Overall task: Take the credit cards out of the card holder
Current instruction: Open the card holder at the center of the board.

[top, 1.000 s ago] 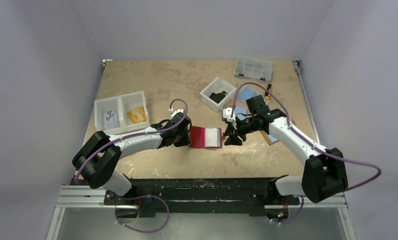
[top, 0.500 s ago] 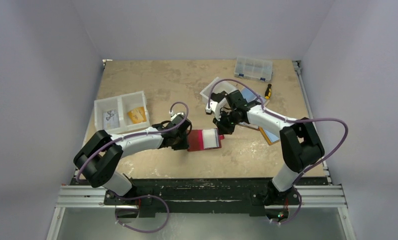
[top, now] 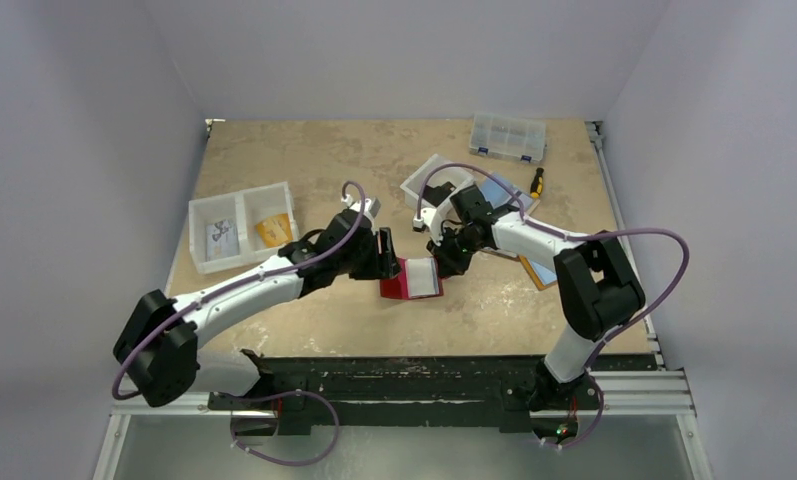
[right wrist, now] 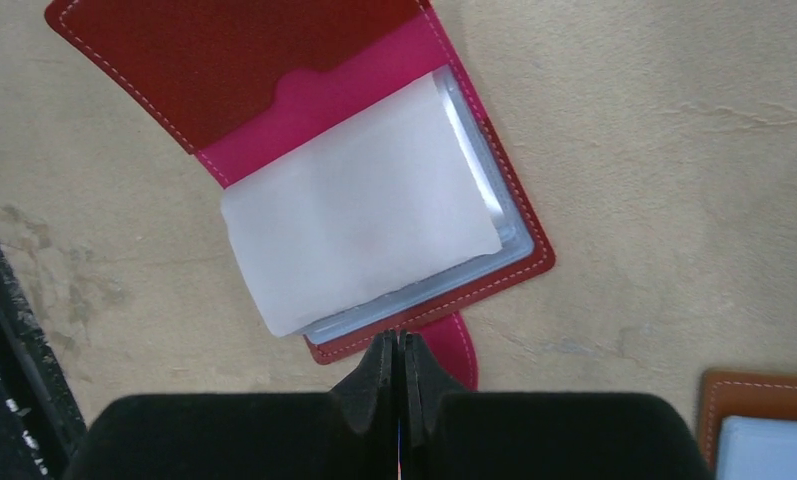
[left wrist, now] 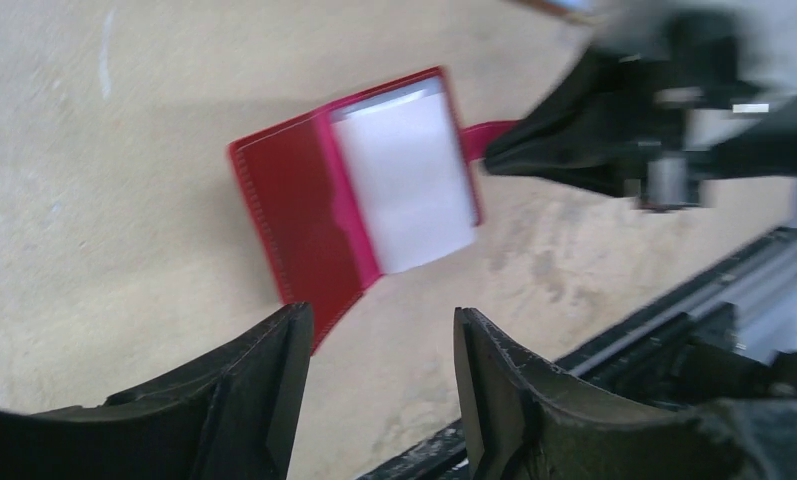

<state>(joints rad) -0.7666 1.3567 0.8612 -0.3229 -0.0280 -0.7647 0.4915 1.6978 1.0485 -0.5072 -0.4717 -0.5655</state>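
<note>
Nearest the arms, the card holder (top: pixel 410 277) lies open and flat on the worktop (top: pixel 304 160), with its red cover to the left and clear sleeves under a pale page (right wrist: pixel 359 200). Whether cards sit beneath that page is hidden. The right gripper (right wrist: pixel 395 345) is closed at the strap tab (right wrist: pixel 454 355), probably to anchor the booklet; I cannot tell if it pinches or merely presses. The left gripper (left wrist: pixel 381 320) hovers beside the cover, spread and empty, seemingly ready to work a sleeve. Beyond stand a divided bin (top: pixel 242 225) and a clear organiser (top: pixel 508 137).
</note>
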